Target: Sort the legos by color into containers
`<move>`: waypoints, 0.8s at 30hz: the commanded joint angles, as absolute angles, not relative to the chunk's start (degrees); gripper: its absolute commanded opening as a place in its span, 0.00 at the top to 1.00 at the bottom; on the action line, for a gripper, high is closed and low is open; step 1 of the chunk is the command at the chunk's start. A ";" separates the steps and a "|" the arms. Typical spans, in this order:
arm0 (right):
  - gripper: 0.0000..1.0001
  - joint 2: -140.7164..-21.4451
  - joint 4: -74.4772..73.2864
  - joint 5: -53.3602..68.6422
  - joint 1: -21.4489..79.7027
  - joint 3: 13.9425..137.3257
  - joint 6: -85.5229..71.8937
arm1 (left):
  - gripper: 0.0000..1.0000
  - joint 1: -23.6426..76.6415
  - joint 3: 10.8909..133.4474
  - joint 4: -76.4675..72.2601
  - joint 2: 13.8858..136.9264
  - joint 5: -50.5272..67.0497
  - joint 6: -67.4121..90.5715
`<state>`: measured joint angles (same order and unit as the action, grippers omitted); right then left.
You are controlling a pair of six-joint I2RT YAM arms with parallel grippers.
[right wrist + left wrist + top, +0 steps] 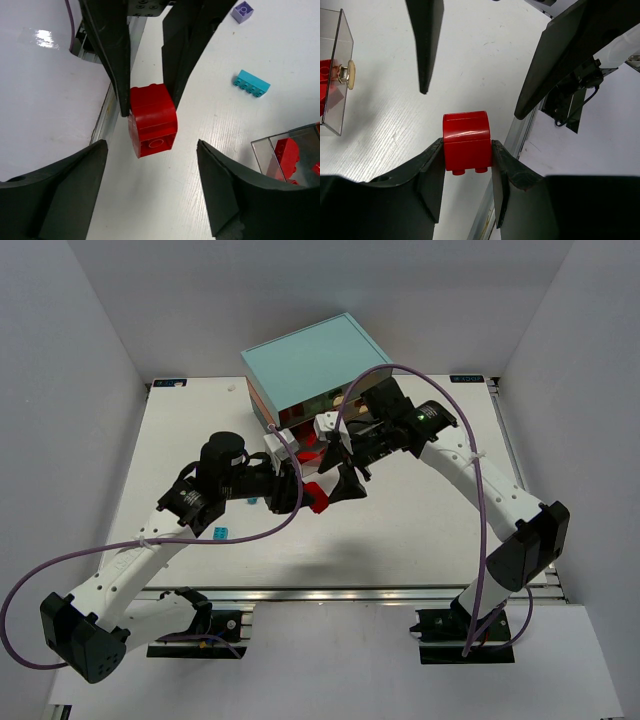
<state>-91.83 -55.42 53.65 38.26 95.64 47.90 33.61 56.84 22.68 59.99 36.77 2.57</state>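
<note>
Left gripper (pixel 467 146), at the end of an arm stretched from the near left corner toward the middle of the white table (pixel 420 520), has its two black fingers pressed against opposite sides of a small glossy red plastic brick (pixel 466 131), pinching it over the tabletop just in front of the boxy chest with the light-teal top (pixel 315 360). The right arm arches up from the near right corner and bends back down toward the same spot, so that the right gripper (pixel 347 483) faces the left one closely, its black fingers (pixel 75 192) spread wide with the brick between them and touching neither. Beside the grippers, just in front of the chest, sits a clear plastic drawer with a round tan knob (pixel 332 75); red bricks lie inside it (pixel 286 154), and whether it is fully out of the chest cannot be told. The pinched brick has a rounded upper edge, two small studs pointing toward the left wrist, and a ringed hollow face turned toward the right wrist. On the table nearby lie a cyan-blue brick with a row of four studs (pixel 251 83) and, farther off, a small pale lilac brick (pixel 242 11), apart from each other and outside the drawer.
</note>
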 commanded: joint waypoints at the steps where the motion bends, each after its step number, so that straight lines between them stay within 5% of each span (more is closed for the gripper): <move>1: 0.20 -90.88 -52.03 53.17 37.97 94.83 45.53 | 1.00 33.84 57.22 22.06 58.36 37.18 2.20; 11: 0.18 -95.80 -55.81 57.92 38.50 98.17 47.20 | 1.00 33.84 57.13 20.92 57.92 37.88 2.37; 24: 0.36 -98.88 -60.11 60.38 38.14 101.25 52.91 | 1.00 33.84 57.22 22.06 58.10 38.85 1.23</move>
